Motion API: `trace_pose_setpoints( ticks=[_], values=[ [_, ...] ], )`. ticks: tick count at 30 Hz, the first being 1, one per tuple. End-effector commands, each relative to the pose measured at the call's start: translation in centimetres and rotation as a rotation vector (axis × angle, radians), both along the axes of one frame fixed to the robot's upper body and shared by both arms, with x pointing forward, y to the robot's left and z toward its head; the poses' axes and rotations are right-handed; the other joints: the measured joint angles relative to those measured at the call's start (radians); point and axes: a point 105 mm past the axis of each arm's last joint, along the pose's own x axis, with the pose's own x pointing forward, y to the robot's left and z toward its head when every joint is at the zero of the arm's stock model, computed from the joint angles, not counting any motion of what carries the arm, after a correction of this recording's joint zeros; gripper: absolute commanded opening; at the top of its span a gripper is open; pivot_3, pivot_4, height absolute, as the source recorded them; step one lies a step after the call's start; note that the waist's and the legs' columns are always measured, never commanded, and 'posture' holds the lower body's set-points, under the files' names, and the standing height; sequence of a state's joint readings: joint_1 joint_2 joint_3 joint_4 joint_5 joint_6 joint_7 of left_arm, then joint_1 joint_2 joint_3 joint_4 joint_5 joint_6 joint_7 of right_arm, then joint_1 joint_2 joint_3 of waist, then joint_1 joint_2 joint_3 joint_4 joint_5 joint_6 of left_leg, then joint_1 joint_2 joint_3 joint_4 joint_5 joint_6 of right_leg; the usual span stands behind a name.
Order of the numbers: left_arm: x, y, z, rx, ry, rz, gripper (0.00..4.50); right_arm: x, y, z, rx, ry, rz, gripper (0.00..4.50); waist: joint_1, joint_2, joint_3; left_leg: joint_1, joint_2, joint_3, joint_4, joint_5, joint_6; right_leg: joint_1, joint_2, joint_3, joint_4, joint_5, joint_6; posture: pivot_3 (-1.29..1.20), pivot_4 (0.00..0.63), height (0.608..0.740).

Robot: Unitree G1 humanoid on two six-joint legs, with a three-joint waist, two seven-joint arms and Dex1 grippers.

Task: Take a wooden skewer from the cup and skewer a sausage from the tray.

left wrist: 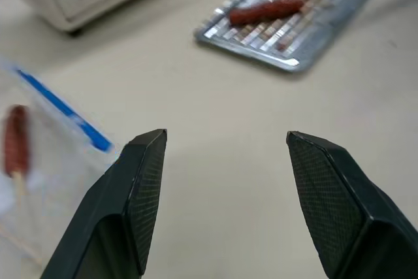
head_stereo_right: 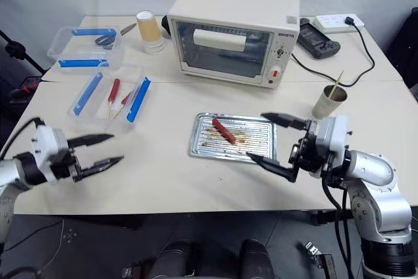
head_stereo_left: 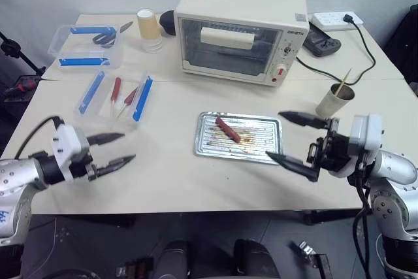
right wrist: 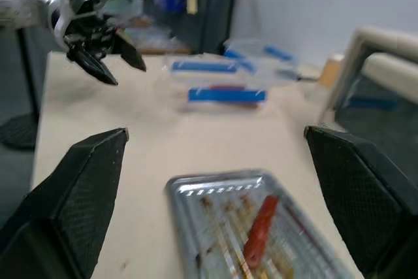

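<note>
Pale table (head_stereo_left: 163, 181): wooden skewer (head_stereo_left: 343, 77) sits in cup (head_stereo_left: 334, 100), right of frame; sausage (head_stereo_left: 228, 129) lies unpierced on tray (head_stereo_left: 271, 148), centre. My left end effector (head_stereo_left: 116, 149) gapes partway and right end effector (head_stereo_left: 292, 138) wide, both empty; all steps remain.

Bare cream tabletop (head_stereo_left: 157, 174) between silver ribbed metal tray (head_stereo_left: 274, 127) and clear plastic box with blue clips (head_stereo_left: 114, 96) (passable). Behind tray: cream toaster oven (head_stereo_left: 240, 31). Right of tray: greyish-tan paper cup (head_stereo_left: 334, 100), black power cable (head_stereo_left: 366, 70).

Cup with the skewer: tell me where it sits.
The cup stands on the table's right side in the head views, right of the tray and in front of the oven's right end, a skewer sticking out.
</note>
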State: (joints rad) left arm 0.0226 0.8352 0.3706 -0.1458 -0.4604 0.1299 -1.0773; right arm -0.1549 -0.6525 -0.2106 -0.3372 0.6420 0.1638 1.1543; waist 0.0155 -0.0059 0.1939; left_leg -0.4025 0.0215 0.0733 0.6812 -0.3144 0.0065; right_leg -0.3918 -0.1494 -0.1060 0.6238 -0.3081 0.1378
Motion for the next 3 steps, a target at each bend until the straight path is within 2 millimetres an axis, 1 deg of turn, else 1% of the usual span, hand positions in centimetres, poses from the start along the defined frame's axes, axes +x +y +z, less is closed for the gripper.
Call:
trace_pose_setpoints(
  ticks=[1, 3],
  values=[
    [-1.24, -1.01, -0.57, -0.002, -0.034, -0.044, 3.1, -0.13, 0.07, -1.75, -0.07, 0.01, 0.071, 4.5, -0.001, 0.0, 0.0, 0.0, 0.0, 0.0, 0.0, 0.0, 0.0, 0.0, 0.0, 0.0, 0.0, 0.0, 0.0, 0.0, 0.15, 0.74],
    [-1.14, -1.34, -0.6, -0.013, -0.066, -0.023, 3.1, 0.25, -0.11, -2.74, -0.085, 0.03, 0.08, 4.5, -0.001, 0.0, 0.0, 0.0, 0.0, 0.001, 0.0, 0.0, 0.0, 0.0, 0.0, 0.001, 0.0, 0.0, 0.0, 0.0, 0.15, 0.74]
  ],
)
